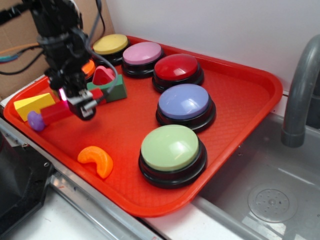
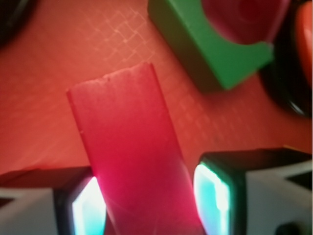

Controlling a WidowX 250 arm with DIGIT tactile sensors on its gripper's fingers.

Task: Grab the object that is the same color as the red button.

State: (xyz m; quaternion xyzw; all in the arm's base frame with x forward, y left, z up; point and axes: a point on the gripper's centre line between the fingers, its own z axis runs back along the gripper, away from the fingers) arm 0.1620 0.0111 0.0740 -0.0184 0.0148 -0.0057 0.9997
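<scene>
**Red bar between the jaws, firmness of grip unclear**

Red is the colour that matters here, and the exterior view shows the match. The red button [image 1: 177, 69] sits at the back of the red tray [image 1: 250, 107], between a pink button [image 1: 143, 54] and a blue button [image 1: 185, 102]. At the tray's left end the end effector [image 1: 80, 104] is down low over the red bar [image 1: 55, 113]. The bar's left end touches a purple piece [image 1: 35, 120], with a yellow wedge [image 1: 32, 104] just behind. A green block [image 1: 114, 90] carrying a pinkish-red piece [image 1: 103, 75] stands just beside the arm. An orange crescent [image 1: 96, 160] and a green button [image 1: 172, 150] lie well apart, nearer the front.

The wrist view brings it closer. The red bar [image 2: 132, 156] runs up between the two fingers, with a lit pad [image 2: 88, 208] on one side and another on the other. The jaws straddle it; the left pad looks pressed to the bar and the right one seems to meet it, but the edges are blurred and I cannot tell if the grip is firm. The corner of the green block [image 2: 215, 54] lies ahead, apart from the bar.

By my judgement, choosing and reaching are done. Whether the bar is firmly gripped and already being raised I cannot tell; carrying it on remains.
</scene>
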